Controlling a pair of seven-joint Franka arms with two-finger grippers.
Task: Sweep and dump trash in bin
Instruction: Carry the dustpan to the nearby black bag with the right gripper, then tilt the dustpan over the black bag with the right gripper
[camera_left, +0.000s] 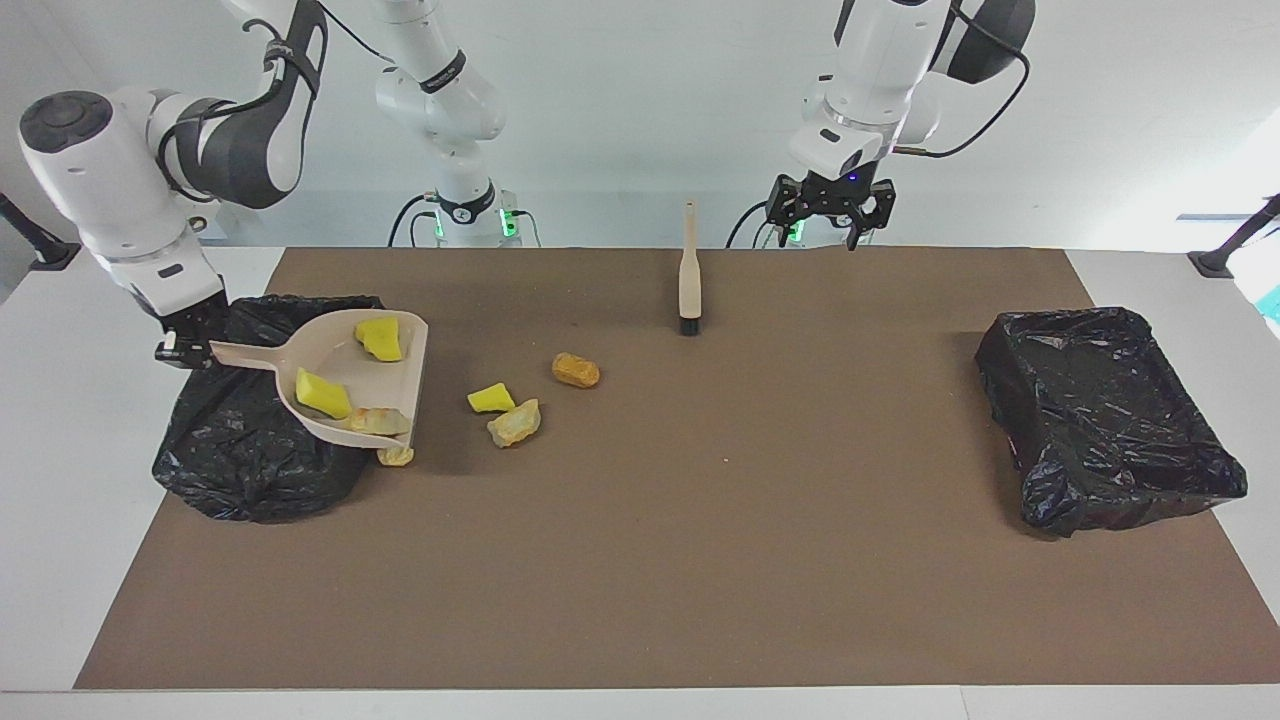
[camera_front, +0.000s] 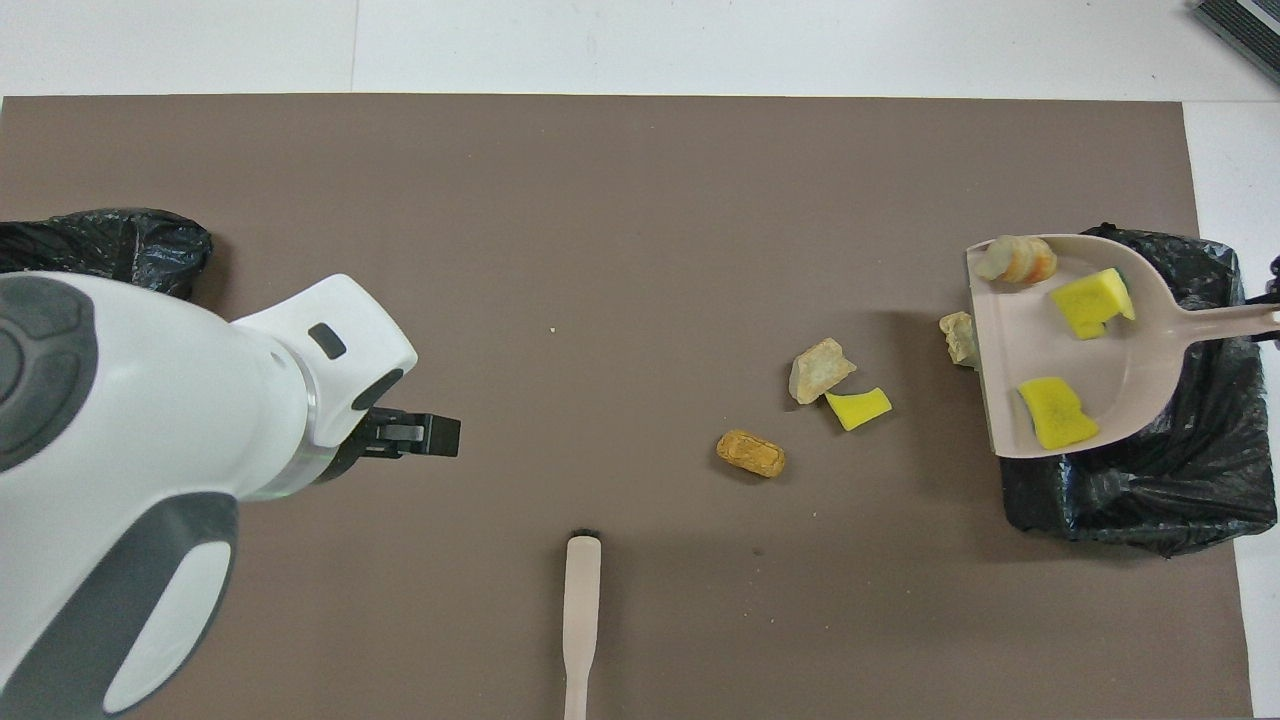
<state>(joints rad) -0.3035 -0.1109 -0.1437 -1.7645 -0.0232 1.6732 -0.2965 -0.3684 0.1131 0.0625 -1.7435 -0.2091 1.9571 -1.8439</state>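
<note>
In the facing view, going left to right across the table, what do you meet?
Black bin with the dustpan held over it → yellow sponge piece → pale bread chunk → tan-orange chunk → brush → left tool, raised → second black bin.

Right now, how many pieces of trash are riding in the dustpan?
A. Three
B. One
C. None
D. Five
A: the dustpan, held by its handle in the right pincer over the black bin, carries two yellow sponge pieces and one bread-like chunk, while four other pieces lie on the brown mat.
</note>
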